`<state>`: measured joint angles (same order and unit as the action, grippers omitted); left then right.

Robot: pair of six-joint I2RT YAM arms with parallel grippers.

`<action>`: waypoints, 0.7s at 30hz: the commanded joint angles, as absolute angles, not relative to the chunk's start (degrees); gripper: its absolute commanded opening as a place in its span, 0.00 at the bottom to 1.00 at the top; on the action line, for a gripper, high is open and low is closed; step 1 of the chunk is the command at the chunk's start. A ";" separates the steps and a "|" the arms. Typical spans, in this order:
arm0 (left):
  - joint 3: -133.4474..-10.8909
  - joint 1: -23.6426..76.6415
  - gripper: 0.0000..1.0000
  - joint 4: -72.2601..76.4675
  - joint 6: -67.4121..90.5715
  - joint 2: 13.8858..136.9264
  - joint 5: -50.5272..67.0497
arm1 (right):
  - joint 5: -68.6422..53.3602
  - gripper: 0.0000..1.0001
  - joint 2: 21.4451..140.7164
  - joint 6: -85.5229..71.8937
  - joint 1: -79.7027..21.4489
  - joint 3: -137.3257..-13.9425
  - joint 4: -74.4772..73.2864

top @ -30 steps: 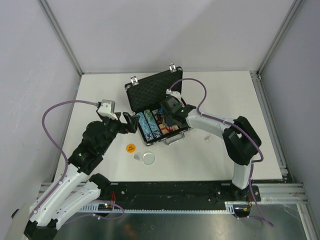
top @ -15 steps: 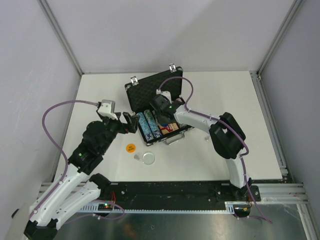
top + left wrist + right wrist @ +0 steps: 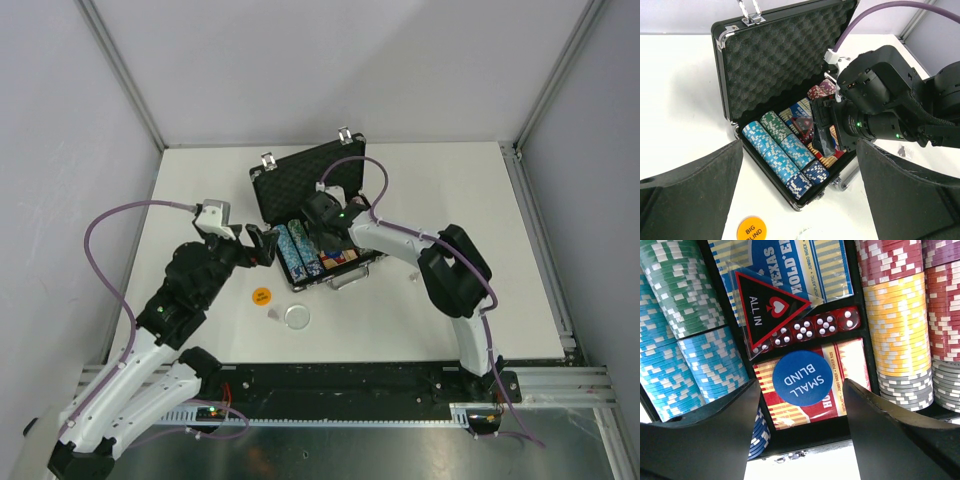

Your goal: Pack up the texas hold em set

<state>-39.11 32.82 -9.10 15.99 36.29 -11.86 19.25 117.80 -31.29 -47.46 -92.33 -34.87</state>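
The black silver-trimmed briefcase (image 3: 268, 200) lies open mid-table, its foam lid (image 3: 780, 60) up. Inside are rows of chips (image 3: 775, 150), a blue card deck (image 3: 790, 265), a red deck (image 3: 852, 367), a row of red dice (image 3: 812, 326) and the red-edged ALL IN triangle (image 3: 765, 305). A blue SMALL BLIND button (image 3: 802, 378) lies on the red deck. My right gripper (image 3: 800, 440) hangs open and empty just above that button, low over the case (image 3: 326, 232). My left gripper (image 3: 262, 245) is open and empty by the case's left front corner. An orange BIG BLIND button (image 3: 261, 295) lies on the table.
A clear round disc (image 3: 297, 317) and a small pale piece (image 3: 272, 314) lie on the table in front of the case. Another small clear piece (image 3: 413, 272) lies right of the case handle (image 3: 348, 277). Frame posts stand at the table's far corners.
My right gripper has moved left and further in over the middle of the case, then moved only a little. The left arm has not moved.
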 commanded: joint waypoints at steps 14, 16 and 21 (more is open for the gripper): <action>-38.16 32.58 1.00 -7.30 16.00 32.50 -15.59 | 24.12 0.74 99.75 -23.65 -61.29 -78.83 -30.87; -38.15 32.60 1.00 -7.25 16.20 31.97 -15.94 | 23.50 0.75 99.51 -22.15 -64.04 -76.53 -29.71; -37.32 32.54 1.00 -7.36 17.70 29.61 -20.68 | 19.82 0.83 102.02 -21.60 -69.94 -74.28 -27.58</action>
<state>-38.17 32.82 -9.13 16.25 31.81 -15.57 21.69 100.51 -23.40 -66.24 -75.16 -30.39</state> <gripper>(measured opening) 0.995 0.801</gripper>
